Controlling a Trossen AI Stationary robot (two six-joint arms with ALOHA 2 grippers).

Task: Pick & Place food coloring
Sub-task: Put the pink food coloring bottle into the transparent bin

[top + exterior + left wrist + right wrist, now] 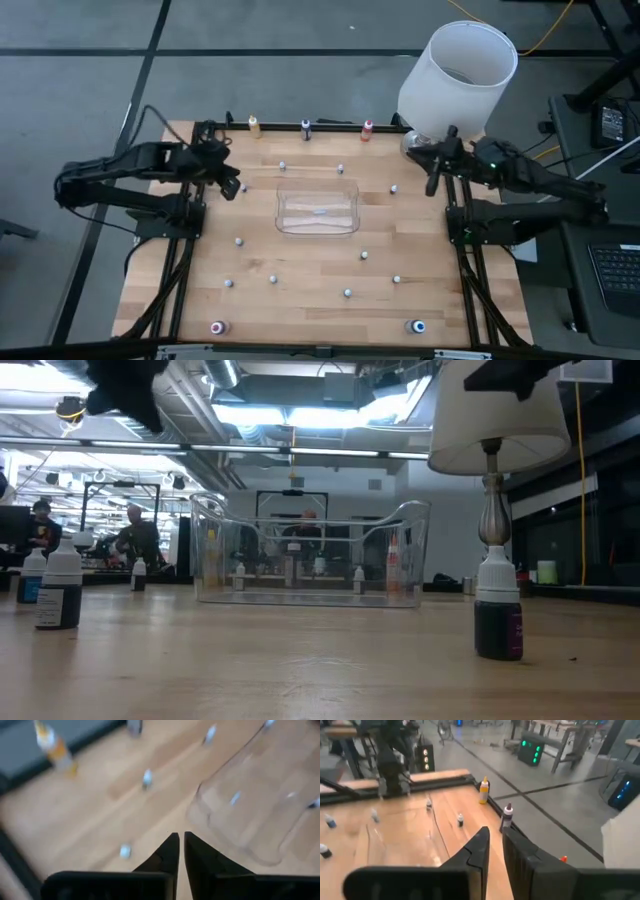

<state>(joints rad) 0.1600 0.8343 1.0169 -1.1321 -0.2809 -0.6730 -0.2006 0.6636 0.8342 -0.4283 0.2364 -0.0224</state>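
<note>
Three food coloring bottles stand upright along the table's far edge: yellow-orange (254, 125), dark purple (306, 127) and red (367, 129). A pink one (218, 327) and a blue one (417, 326) stand near the front edge. My left gripper (235, 187) hangs shut above the table's left side, left of the clear container (318, 211), pointing slantwise down; nothing is between its fingers (172, 847). My right gripper (433, 180) hangs slightly open above the right edge, pointing almost level across the table, and holds nothing (495, 837). Its wrist view shows the yellow-orange bottle (483, 790) and the purple one (507, 816).
Several small white-capped bottles stand scattered over the wooden table. A white-shaded lamp (458, 75) stands at the far right corner, close behind my right arm. A black frame (180, 300) borders the table. People show in the room beyond (135, 535).
</note>
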